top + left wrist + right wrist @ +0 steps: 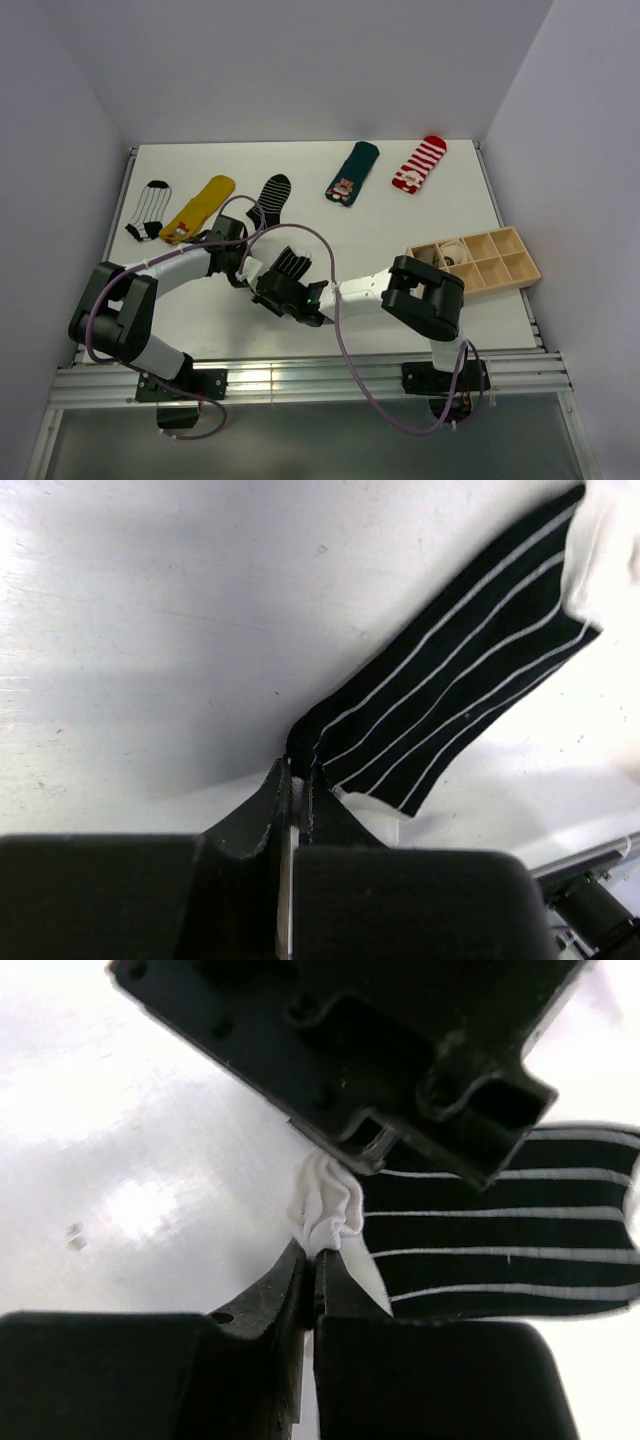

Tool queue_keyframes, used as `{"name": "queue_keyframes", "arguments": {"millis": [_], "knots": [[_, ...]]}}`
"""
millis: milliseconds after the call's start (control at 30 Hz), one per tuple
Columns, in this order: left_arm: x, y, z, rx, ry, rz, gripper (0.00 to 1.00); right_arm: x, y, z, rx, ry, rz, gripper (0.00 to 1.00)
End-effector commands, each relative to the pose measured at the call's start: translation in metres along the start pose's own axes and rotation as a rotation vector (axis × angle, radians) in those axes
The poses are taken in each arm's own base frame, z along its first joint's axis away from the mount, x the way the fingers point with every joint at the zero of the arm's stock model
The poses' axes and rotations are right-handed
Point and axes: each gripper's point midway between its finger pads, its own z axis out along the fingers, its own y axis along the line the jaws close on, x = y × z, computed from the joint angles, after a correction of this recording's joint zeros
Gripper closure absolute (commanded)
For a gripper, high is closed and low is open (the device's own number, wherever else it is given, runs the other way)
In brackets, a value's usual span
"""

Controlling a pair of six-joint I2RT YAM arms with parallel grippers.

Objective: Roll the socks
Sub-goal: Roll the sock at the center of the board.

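A black sock with thin white lines point(291, 263) is held near the table's front middle. My left gripper point(250, 268) is shut on its edge; the left wrist view shows the sock point(470, 680) fanning away from the pinching jaws point(298, 772). My right gripper point(272, 295) is shut on the sock's bunched white end point(325, 1205), right below the left gripper's body point(400, 1050); the striped part point(510, 1230) spreads to the right. Other socks lie at the back: black-and-white striped point(150, 208), yellow point(198, 208), black with striped cuff point(272, 196), dark teal point(353, 173), red-and-white striped point(419, 164).
A wooden compartment tray point(476, 260) stands at the right, one cell holding something white. White walls close in the table on the left, back and right. Purple cables loop over both arms point(300, 235).
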Motion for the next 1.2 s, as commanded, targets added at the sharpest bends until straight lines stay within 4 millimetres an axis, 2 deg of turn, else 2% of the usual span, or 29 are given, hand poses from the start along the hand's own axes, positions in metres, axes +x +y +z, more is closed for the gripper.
{"name": "queue_keyframes", "arguments": {"millis": [0, 67, 133, 167, 233, 300, 333, 400, 433, 533, 600, 700, 767, 800, 867, 967, 1067, 1133, 1167], "knots": [[-0.018, -0.012, -0.006, 0.036, -0.037, 0.034, 1.00, -0.010, 0.008, -0.018, -0.114, 0.010, 0.062, 1.00], [-0.022, -0.010, -0.005, 0.027, -0.047, 0.035, 1.00, -0.018, 0.017, -0.031, -0.227, 0.001, 0.122, 1.00], [-0.024, -0.009, -0.004, 0.024, -0.047, 0.035, 1.00, -0.019, 0.008, -0.036, -0.280, 0.016, 0.178, 1.00], [-0.023, -0.010, -0.004, 0.028, -0.043, 0.037, 1.00, -0.022, 0.012, -0.039, -0.341, 0.023, 0.213, 1.00], [-0.024, -0.011, -0.002, 0.034, -0.044, 0.032, 1.00, -0.020, 0.001, -0.036, -0.367, 0.048, 0.267, 1.00], [-0.024, -0.013, -0.002, 0.054, -0.051, 0.025, 1.00, -0.021, 0.009, -0.040, -0.467, 0.067, 0.329, 1.00], [-0.025, -0.014, -0.003, 0.058, -0.057, 0.021, 0.98, -0.016, 0.002, -0.035, -0.488, 0.084, 0.376, 1.00], [-0.026, -0.014, -0.006, 0.065, -0.079, 0.009, 0.95, -0.013, 0.005, -0.036, -0.577, 0.115, 0.452, 1.00], [-0.028, -0.016, -0.008, 0.075, -0.094, 0.007, 0.92, -0.006, -0.003, -0.030, -0.584, 0.134, 0.495, 1.00], [-0.031, -0.017, -0.014, 0.093, -0.130, -0.001, 0.83, 0.000, 0.001, -0.030, -0.692, 0.176, 0.592, 1.00], [-0.034, -0.020, -0.018, 0.110, -0.157, -0.004, 0.77, 0.005, -0.006, -0.024, -0.722, 0.210, 0.670, 1.00], [-0.036, -0.020, -0.022, 0.126, -0.184, -0.014, 0.69, 0.005, -0.010, -0.023, -0.784, 0.232, 0.758, 1.00], [-0.036, -0.017, -0.023, 0.127, -0.202, -0.025, 0.55, 0.009, -0.012, -0.020, -0.829, 0.258, 0.831, 1.00], [-0.037, -0.019, -0.028, 0.140, -0.223, -0.024, 0.45, 0.013, -0.011, -0.017, -0.837, 0.271, 0.856, 1.00], [-0.033, -0.015, -0.032, 0.155, -0.244, -0.039, 0.38, 0.014, -0.013, -0.016, -0.851, 0.281, 0.890, 1.00], [-0.034, -0.021, -0.037, 0.226, -0.288, -0.045, 0.33, 0.018, -0.014, -0.012, -0.857, 0.308, 0.935, 1.00], [-0.021, -0.016, -0.034, 0.276, -0.307, -0.056, 0.34, 0.020, -0.016, -0.011, -0.867, 0.326, 0.981, 1.00], [-0.022, -0.021, -0.038, 0.324, -0.336, -0.054, 0.35, 0.022, -0.018, -0.008, -0.870, 0.335, 1.003, 1.00], [-0.015, -0.017, -0.034, 0.326, -0.324, -0.053, 0.36, 0.022, -0.019, -0.008, -0.866, 0.342, 1.016, 1.00]]}}
